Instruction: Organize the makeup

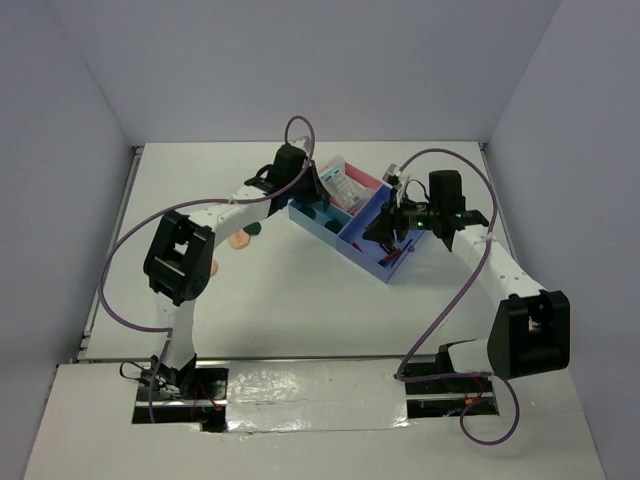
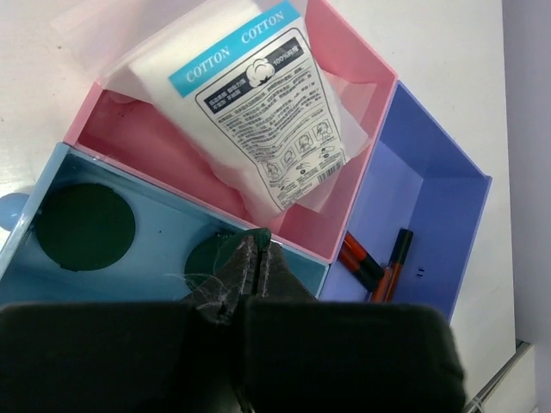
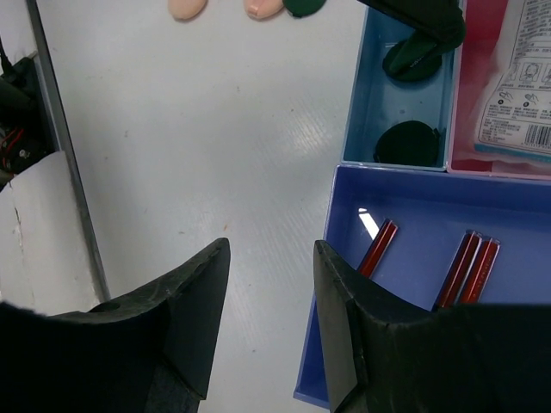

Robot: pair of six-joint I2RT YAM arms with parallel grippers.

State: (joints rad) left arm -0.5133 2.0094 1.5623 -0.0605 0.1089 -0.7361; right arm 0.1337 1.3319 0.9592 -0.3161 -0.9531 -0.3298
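Observation:
My left gripper (image 2: 256, 245) is shut on a dark green disc (image 2: 205, 258) above the tray's light-blue compartment; it also shows in the top view (image 1: 318, 200). Two more green discs lie flat below it. A white, blue-printed cotton packet (image 2: 267, 120) lies in the pink compartment. Red-and-black sticks (image 3: 469, 271) lie in the dark blue compartment. My right gripper (image 3: 271, 284) is open and empty, over the table at that compartment's near edge. Two peach discs (image 3: 187, 9) and one green disc (image 3: 303, 7) lie on the table left of the tray.
The blue tray (image 1: 340, 243) stands slanted at the table's middle, between the two arms. White walls close in the table on the left, back and right. Purple cables loop over both arms. A metal rail (image 3: 65, 163) runs along the table's near edge.

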